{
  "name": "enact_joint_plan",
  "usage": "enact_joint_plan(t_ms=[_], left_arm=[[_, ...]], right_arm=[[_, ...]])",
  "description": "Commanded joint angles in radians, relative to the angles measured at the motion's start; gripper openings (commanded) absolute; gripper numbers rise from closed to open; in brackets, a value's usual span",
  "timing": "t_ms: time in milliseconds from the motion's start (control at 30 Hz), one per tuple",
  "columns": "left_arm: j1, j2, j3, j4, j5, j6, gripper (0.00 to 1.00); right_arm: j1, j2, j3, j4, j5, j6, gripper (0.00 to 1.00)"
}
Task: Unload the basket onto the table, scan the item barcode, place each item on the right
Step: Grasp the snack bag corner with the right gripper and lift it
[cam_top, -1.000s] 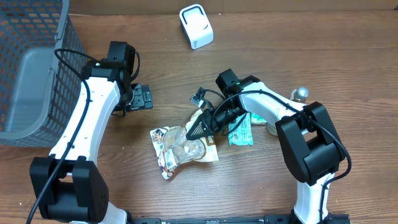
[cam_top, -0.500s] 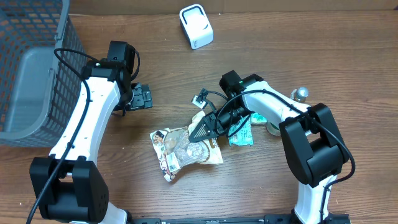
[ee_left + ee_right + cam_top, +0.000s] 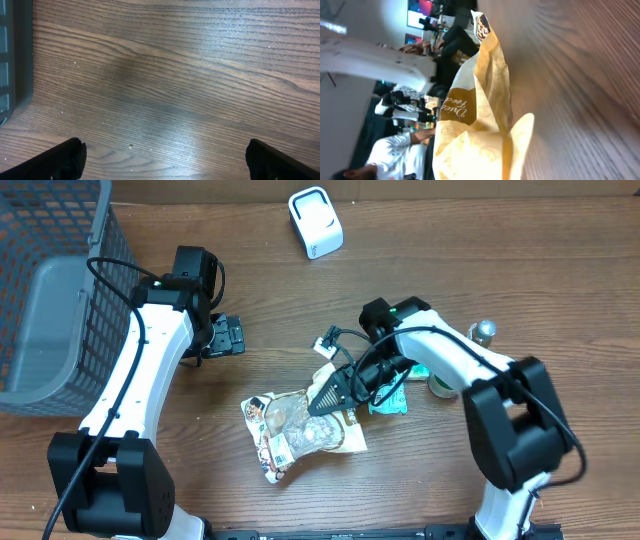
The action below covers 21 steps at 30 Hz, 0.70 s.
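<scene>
Right gripper (image 3: pixel 327 394), pinched shut on the crinkled yellow-and-clear plastic snack bag (image 3: pixel 300 428) at mid-table, seems mid-pickup, and next likely must turn the bag's barcode toward the white boxy scanner (image 3: pixel 315 222) at the far edge, while the left gripper (image 3: pixel 228 337) hangs open.

Grained wooden table (image 3: pixel 500 270), crinkly glossy plastic snack bag (image 3: pixel 300 430), grey plastic mesh basket (image 3: pixel 50 290).

table (image 3: pixel 500 260): wood | on it: basket (image 3: pixel 110 240), white scanner (image 3: pixel 316 222), teal packet | held above it: snack bag (image 3: pixel 300 430)
</scene>
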Motion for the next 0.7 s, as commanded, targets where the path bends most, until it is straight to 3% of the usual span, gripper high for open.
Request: enact_joint_plan(t_ms=[0,667], left_arm=[[0.000,0.002,-0.001,0.002,-0.013,-0.014,1.00],[0.000,0.002,-0.001,0.002,-0.013,-0.014,1.00]], right_arm=[[-0.010,-0.085,0.000,-0.021,-0.061,-0.100,0.04],[-0.010,-0.089,0.000,-0.027,-0.060,-0.099,0.04]])
